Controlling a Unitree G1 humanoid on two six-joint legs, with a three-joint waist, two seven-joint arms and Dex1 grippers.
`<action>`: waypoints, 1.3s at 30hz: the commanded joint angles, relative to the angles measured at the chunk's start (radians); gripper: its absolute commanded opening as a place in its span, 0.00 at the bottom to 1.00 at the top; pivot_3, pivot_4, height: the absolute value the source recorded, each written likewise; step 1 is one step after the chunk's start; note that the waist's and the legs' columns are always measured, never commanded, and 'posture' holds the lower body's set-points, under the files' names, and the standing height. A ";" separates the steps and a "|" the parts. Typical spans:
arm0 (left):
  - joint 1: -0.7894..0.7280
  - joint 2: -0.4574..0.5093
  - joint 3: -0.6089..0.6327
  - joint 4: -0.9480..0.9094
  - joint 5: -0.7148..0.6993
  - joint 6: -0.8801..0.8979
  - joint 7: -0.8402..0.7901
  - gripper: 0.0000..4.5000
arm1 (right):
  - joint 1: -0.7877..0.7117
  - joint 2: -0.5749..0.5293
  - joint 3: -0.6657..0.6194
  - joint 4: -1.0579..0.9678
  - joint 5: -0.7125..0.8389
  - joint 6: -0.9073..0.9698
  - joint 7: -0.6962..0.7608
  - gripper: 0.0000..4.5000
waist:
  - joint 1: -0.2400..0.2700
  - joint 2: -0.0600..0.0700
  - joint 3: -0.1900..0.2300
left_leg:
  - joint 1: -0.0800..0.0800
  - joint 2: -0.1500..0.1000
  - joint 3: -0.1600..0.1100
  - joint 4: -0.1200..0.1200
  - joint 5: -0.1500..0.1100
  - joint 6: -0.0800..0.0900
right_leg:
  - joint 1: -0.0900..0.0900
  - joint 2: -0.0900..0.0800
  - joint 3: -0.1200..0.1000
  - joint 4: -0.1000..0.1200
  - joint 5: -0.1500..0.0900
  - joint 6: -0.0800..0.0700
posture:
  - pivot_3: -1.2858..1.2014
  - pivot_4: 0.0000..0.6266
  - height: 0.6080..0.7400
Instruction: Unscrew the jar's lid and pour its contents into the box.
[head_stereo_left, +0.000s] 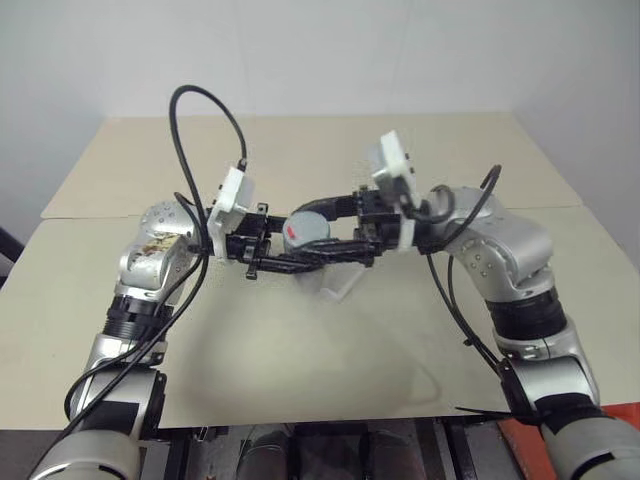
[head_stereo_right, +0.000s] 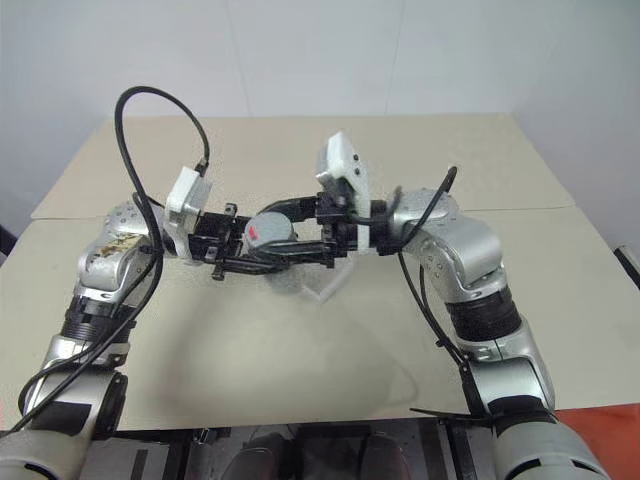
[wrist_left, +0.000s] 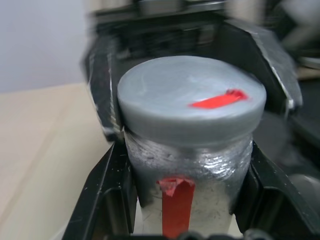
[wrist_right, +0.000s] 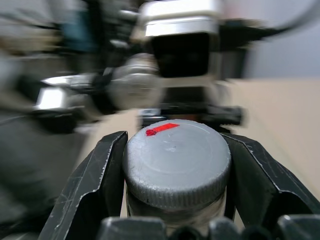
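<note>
Beige tabletop (head_stereo_left: 330, 380) and a pale wall frame the scene, with the jar (wrist_left: 192, 200) held up in the air between the two arms, above the table's middle. Its grey lid (wrist_right: 176, 162) (a red tape strip on its flat top) is still screwed on. The left gripper (head_stereo_left: 300, 262) is clamped on the jar's silvery body, and the right gripper (head_stereo_left: 318, 225) is closed on the lid's ribbed edge from the opposite side. The clear box (head_stereo_left: 335, 282) sits on the table just beneath them, partly hidden. My worry: if the left grip on the smooth body is too light, the whole jar could spin with the lid. A skewed pull could also tip the contents out short of the box.
</note>
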 joint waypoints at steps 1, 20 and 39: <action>-0.036 0.038 -0.013 -0.019 -0.087 -0.007 -0.035 0.46 | -0.089 0.005 0.020 0.139 0.004 -0.121 0.292 0.62 | -0.002 0.000 0.000 | 0.000 0.000 0.000 0.000 0.000 0.000 | 0.000 0.000 0.000 0.000 0.000 0.000 | 0.52 0.24 1.00; 0.063 0.055 0.075 0.033 0.068 -0.091 0.223 0.46 | 0.116 -0.036 -0.163 -0.114 -0.075 -0.042 -0.205 1.00 | 0.002 0.000 0.000 | -0.001 0.001 -0.001 0.001 0.000 -0.001 | -0.001 0.000 -0.001 0.002 0.000 0.000 | 0.52 0.24 1.00; 0.088 -0.008 0.092 -0.030 0.063 -0.061 0.313 0.46 | 0.018 0.123 -0.009 -0.138 -0.238 0.124 -0.549 1.00 | -0.001 0.000 0.000 | 0.000 0.000 0.000 0.000 0.001 -0.001 | -0.001 0.000 -0.001 0.002 0.000 0.000 | 0.52 0.24 1.00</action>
